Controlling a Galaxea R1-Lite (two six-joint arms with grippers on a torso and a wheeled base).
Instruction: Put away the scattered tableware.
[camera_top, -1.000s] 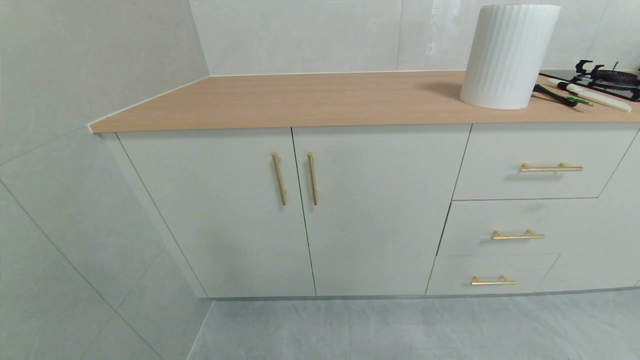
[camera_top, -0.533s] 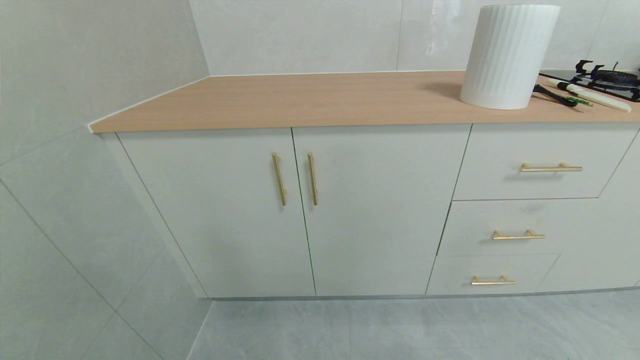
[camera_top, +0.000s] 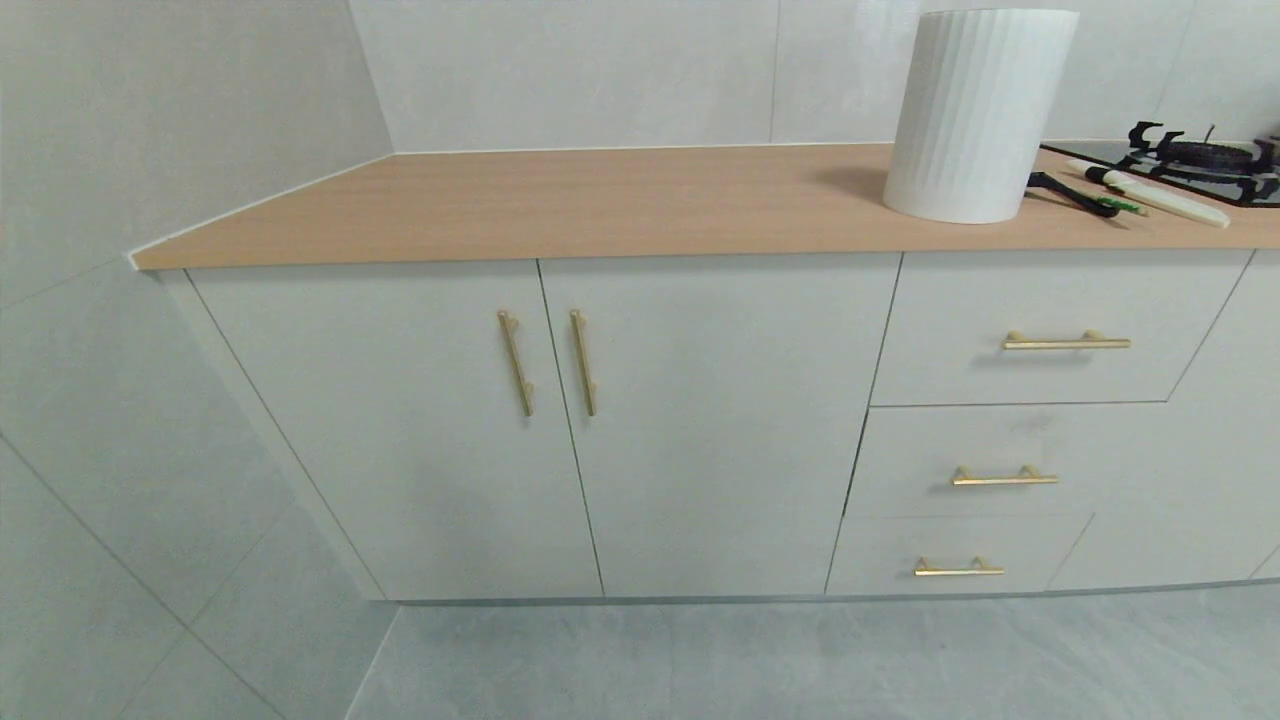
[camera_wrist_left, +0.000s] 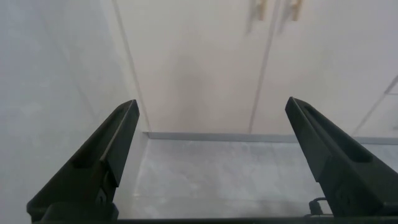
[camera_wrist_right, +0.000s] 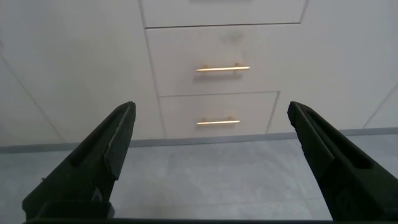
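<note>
A tall white ribbed container (camera_top: 975, 115) stands on the wooden countertop (camera_top: 560, 205) at the right. Just right of it lie a black-handled utensil (camera_top: 1072, 193) and a white knife-like utensil (camera_top: 1150, 193), near the edge of a black stove (camera_top: 1195, 160). My left gripper (camera_wrist_left: 211, 118) is open, low in front of the double cabinet doors (camera_wrist_left: 273, 56), holding nothing. My right gripper (camera_wrist_right: 211, 118) is open too, low in front of the lower drawers (camera_wrist_right: 221, 68), with nothing between its fingers.
White cabinet front below the counter: two doors with gold handles (camera_top: 548, 362) and three drawers (camera_top: 1040, 345) to their right. A tiled wall (camera_top: 150, 150) closes the left side. Grey tiled floor (camera_top: 800, 660) lies before the cabinet.
The whole head picture has shifted a little to the left between the earlier frames and now, so the camera has moved. Nothing on the counter has moved.
</note>
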